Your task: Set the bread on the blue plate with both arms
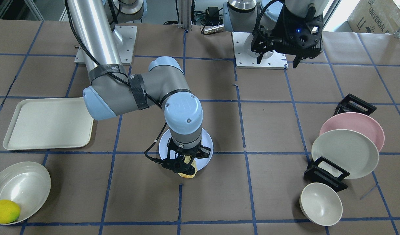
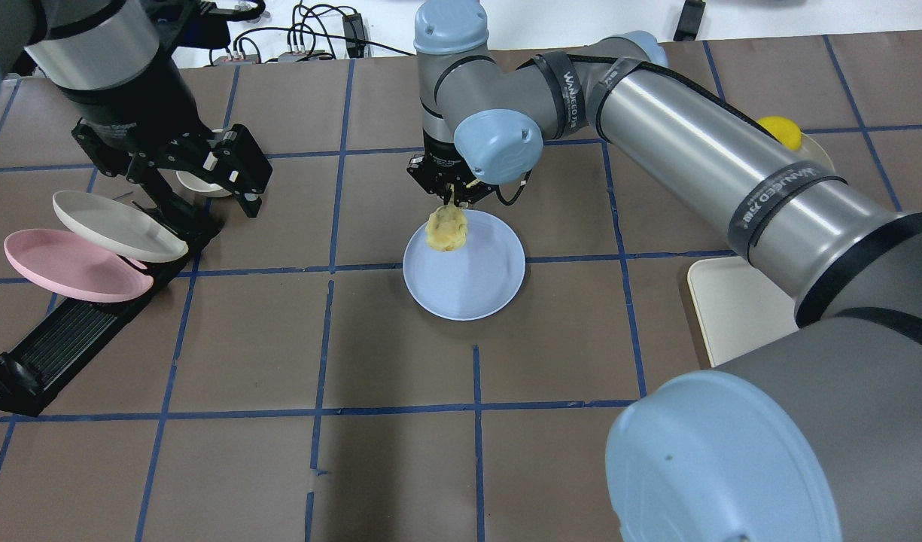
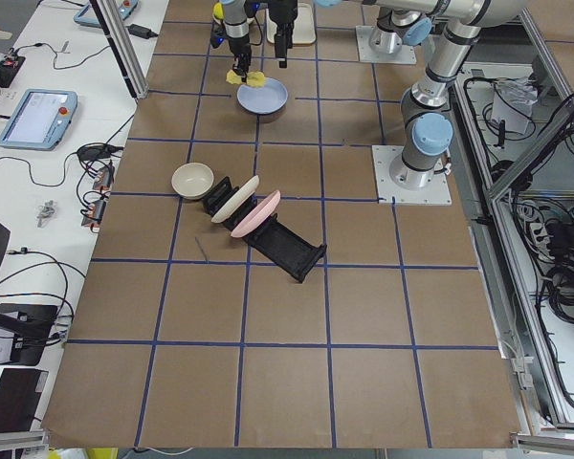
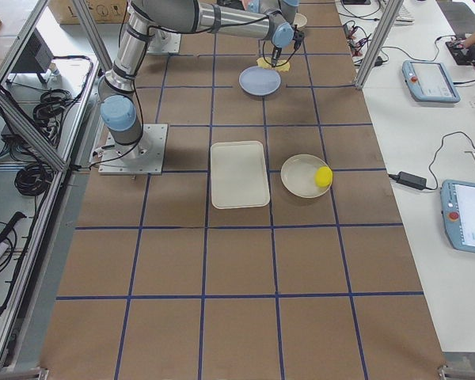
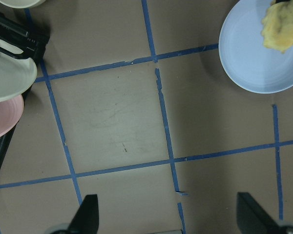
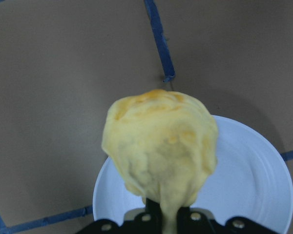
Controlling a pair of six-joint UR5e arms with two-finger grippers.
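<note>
**Right gripper (image 6: 165, 222) loosening on the bread (image 6: 161, 146), at the rim of the blue plate (image 6: 254, 185)**

Grips the bread by one end, with jaws just starting to open, and dangles it lengthwise below. Shows, in the wrist view, a bumpy pale-yellow face with a golden patch at the low end. Hangs over the plate's rim on the side away from the robot, partly above the plate and partly above the brown table (image 6: 49, 73). Contact between the low end and the plate: impossible to tell.

Looks like the setting-down step: bread brought to the plate, not yet let go. Calls next, most likely, for the jaws to open further and let the bread go at the plate's rim. Risks a roll off the rim onto the table.

Farther off, on the robot's left: left gripper (image 1: 277, 63) spread wide and empty, raised above the table, well apart from the blue plate. Beyond it, a black rack (image 2: 77, 339) with a pink plate (image 2: 69, 267) and an off-white plate (image 2: 114, 226) leaning in it. Given the task's call for both arms, probably worth bringing in to steady the free end.

Farthest out, on the robot's right: a tray (image 1: 46, 124) and a bowl (image 1: 23, 186) with a lemon (image 1: 4, 211), well apart from the work.
</note>
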